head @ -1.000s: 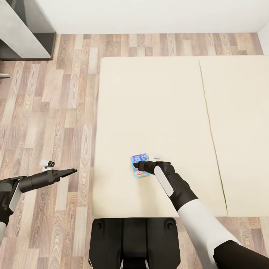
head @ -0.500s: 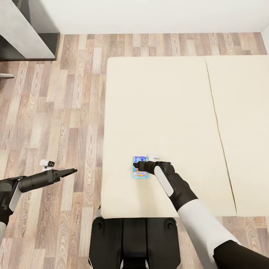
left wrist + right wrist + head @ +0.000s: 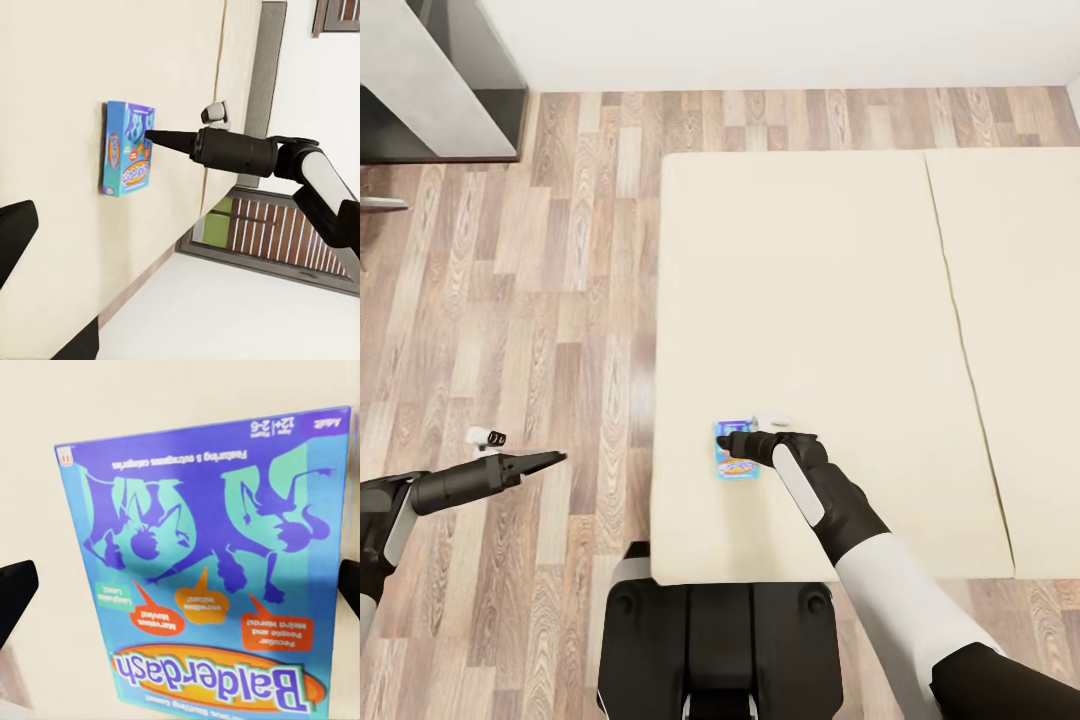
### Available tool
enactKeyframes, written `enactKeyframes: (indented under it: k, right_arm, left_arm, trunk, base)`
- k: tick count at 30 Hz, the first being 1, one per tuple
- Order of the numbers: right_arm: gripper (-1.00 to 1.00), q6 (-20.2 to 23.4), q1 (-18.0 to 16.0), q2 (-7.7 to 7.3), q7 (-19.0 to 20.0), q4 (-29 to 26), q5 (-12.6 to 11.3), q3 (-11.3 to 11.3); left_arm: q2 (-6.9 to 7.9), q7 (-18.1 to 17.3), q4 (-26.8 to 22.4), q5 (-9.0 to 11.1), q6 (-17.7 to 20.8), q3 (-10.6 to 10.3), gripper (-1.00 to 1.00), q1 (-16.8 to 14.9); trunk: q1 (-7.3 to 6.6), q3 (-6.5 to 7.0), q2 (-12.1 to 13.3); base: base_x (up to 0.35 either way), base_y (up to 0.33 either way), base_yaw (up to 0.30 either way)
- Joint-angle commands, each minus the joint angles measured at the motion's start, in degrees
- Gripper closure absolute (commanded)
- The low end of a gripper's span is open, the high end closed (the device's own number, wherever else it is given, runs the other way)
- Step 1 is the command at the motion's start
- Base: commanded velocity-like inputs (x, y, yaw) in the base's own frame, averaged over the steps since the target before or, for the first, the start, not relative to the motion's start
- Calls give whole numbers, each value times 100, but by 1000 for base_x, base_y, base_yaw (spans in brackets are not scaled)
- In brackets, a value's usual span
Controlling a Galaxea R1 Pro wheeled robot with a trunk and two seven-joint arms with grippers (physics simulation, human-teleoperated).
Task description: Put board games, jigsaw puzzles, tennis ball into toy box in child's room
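Note:
One blue board game [image 3: 737, 462] with cartoon print lies flat on the beige bed [image 3: 840, 280], near its front left corner. My right gripper [image 3: 725, 440] hovers just over the box, open. In the right wrist view the box [image 3: 202, 570] sits between the two dark fingertips [image 3: 15, 589], the left one standing off its side, the right one at its edge. In the left wrist view the box [image 3: 129, 150] has the right gripper [image 3: 150, 136] pointing at its top face. My left gripper [image 3: 555, 459] hangs over the wood floor left of the bed, open and holding nothing.
A grey piece of furniture [image 3: 430, 90] stands at the far left by the white wall. Wood-plank floor [image 3: 510, 300] runs left of the bed. A seam [image 3: 960, 330] divides the mattress. My base [image 3: 720, 640] is against the bed's near edge.
The whole picture has shifted, so the camera has moved: bed and floor now sit further right. Both arms hold the same pose, and the box stays under my right gripper.

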Motion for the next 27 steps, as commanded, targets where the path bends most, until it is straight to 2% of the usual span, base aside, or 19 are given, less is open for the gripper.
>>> enactKeyframes:
  k: [1, 17, 27]
  right_arm:
    - [-100, 15, -2, -1, -56, -7, -62, 10]
    - [-100, 15, -2, -1, -56, -7, -64, 10]
    - [-100, 15, -2, -1, -56, -7, -61, 15]
  left_arm:
    - [2, -22, 1, -1, 61, -1, -100, -1]
    - [-2, -22, 1, -1, 61, -1, -100, -2]
    - [-6, -22, 1, -2, 61, -2, -100, 1]
  trunk:
    - [3, -6, -9]
    - [3, -6, -9]
    - [3, -6, -9]
  base:
    - [0, 118, 0]
    - [0, 132, 0]
    - [0, 29, 0]
